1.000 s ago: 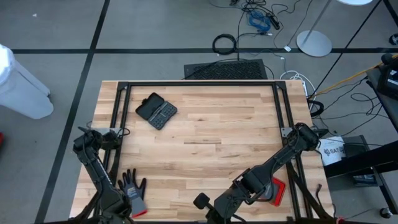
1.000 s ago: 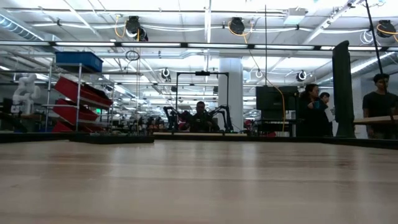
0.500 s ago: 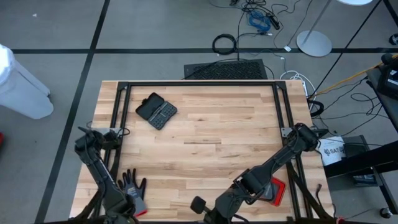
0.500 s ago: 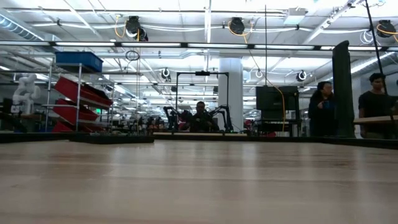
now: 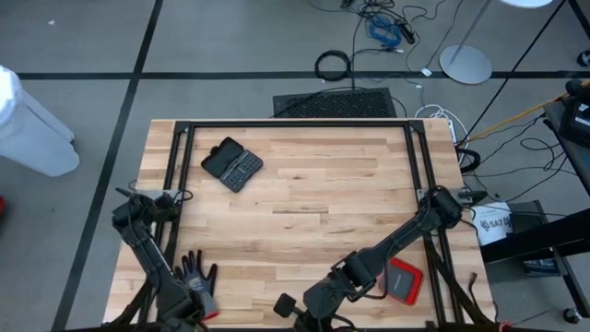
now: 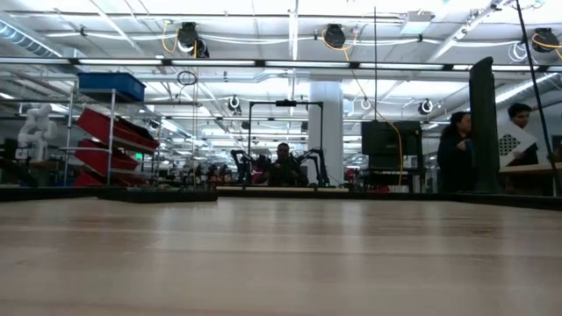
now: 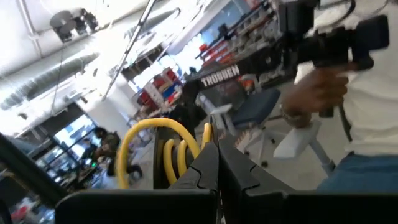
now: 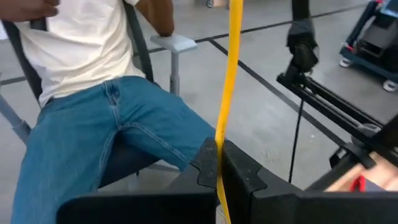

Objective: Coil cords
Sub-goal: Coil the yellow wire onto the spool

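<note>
The thin yellow cord shows only in the wrist views. In the left wrist view it forms a few small loops (image 7: 144, 134) just past my left gripper (image 7: 217, 149), which is shut on it. In the right wrist view a straight length of it (image 8: 234, 62) runs away from my right gripper (image 8: 219, 155), also shut on it. Both arms reach past the table's near edge: the left arm (image 5: 152, 263) by the grey glove (image 5: 195, 277), the right arm (image 5: 369, 263) at the near middle. A black round piece (image 5: 284, 304) sits at the right arm's end. My left gripper pinches the yellow cord between its two fingers at a strand beside the loops (image 7: 205, 138). The loops stand clear of the table, just beyond the fingertips. My right gripper pinches the cord (image 8: 221, 146) between its two fingers. The cord runs on past the fingertips in a straight, taut line.
A black case (image 5: 231, 164) lies at the table's far left. A red and black object (image 5: 403, 279) lies near the right near corner. A person in jeans (image 8: 112, 124) sits just past the near edge. A black frame (image 5: 295, 124) borders the table.
My right arm has swung toward the table's left along the near edge, and the black round piece at its end has gone left with it. The red and black object now shows more fully. People in the room behind have walked.
</note>
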`<act>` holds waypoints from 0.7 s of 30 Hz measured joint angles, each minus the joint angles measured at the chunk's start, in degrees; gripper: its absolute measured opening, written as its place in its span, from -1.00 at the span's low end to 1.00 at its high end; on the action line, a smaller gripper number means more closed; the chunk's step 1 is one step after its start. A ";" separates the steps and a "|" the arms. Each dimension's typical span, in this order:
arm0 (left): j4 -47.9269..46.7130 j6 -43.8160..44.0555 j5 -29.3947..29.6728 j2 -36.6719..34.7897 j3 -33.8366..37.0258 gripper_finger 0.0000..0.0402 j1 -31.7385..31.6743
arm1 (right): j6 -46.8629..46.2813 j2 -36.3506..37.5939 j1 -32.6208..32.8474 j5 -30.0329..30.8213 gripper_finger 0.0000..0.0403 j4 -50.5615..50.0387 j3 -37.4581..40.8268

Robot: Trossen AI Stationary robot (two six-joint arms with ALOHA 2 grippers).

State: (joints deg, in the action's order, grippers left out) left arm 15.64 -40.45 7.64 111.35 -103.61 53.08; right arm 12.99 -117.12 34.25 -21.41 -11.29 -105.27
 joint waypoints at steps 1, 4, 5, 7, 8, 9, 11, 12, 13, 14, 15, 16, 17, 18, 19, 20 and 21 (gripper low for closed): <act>-0.50 -0.32 1.47 0.00 0.00 -1.00 0.42 | -0.59 0.01 -0.14 0.08 -1.00 -0.01 0.00; -2.54 -0.55 5.31 0.00 0.00 -1.00 1.40 | -2.19 1.16 -0.22 0.69 -1.00 -1.13 0.00; -2.94 -0.55 6.25 0.00 0.00 -1.00 1.68 | -2.47 1.84 -0.17 1.43 -1.00 -1.42 0.00; -3.27 -0.55 7.40 0.00 0.00 -1.00 2.15 | -2.76 3.47 0.38 4.44 -1.00 -2.04 0.00; -3.54 -0.55 7.68 -0.01 0.00 -1.00 2.28 | -2.73 4.17 0.74 6.22 -1.00 -2.17 0.00; -3.70 -0.52 8.08 -0.04 0.00 -1.00 2.38 | -2.61 4.79 1.17 8.29 -1.00 -2.49 0.00; -4.58 -0.41 9.43 -0.13 0.00 -1.00 2.52 | -2.12 5.66 2.16 12.03 -1.00 -3.30 0.00; -5.32 -0.01 9.79 -0.27 0.00 -1.00 2.54 | -1.81 6.03 2.73 13.80 -1.00 -3.48 0.00; -6.11 0.74 9.96 -0.33 0.00 -1.00 2.50 | -1.54 6.57 3.41 15.69 -1.00 -3.66 0.00; -6.55 1.53 10.13 -0.41 0.00 -1.00 2.47 | -1.26 7.21 4.12 17.49 -1.00 -3.87 0.02; -7.35 2.24 10.27 -0.51 0.00 -1.00 2.45 | -0.89 7.88 4.79 19.36 -1.00 -3.77 0.02; -7.95 2.79 10.43 -0.55 0.00 -1.00 2.39 | -0.47 8.55 5.54 21.20 -1.00 -3.77 0.02; -8.23 3.14 10.73 -0.55 0.00 -1.00 2.25 | -0.08 9.15 6.33 22.93 -1.00 -3.79 0.02; -8.66 3.55 11.11 -0.55 0.00 -1.00 2.17 | 0.23 9.68 7.09 24.71 -1.00 -3.92 0.02; -8.97 3.70 11.68 -0.55 0.00 -1.00 2.17 | 0.55 10.12 7.81 26.29 -1.00 -4.02 0.02; -9.01 3.74 12.57 -0.55 0.00 -1.00 2.17 | 0.85 10.59 8.63 27.59 -1.00 -4.04 0.02; -9.03 3.75 13.61 -0.55 0.00 -1.00 2.17 | 1.19 11.13 9.49 29.02 -1.00 -4.20 0.02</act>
State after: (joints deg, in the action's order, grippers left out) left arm 6.61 -36.71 21.24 110.80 -103.61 55.24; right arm 14.18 -105.99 43.74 7.61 -15.49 -105.25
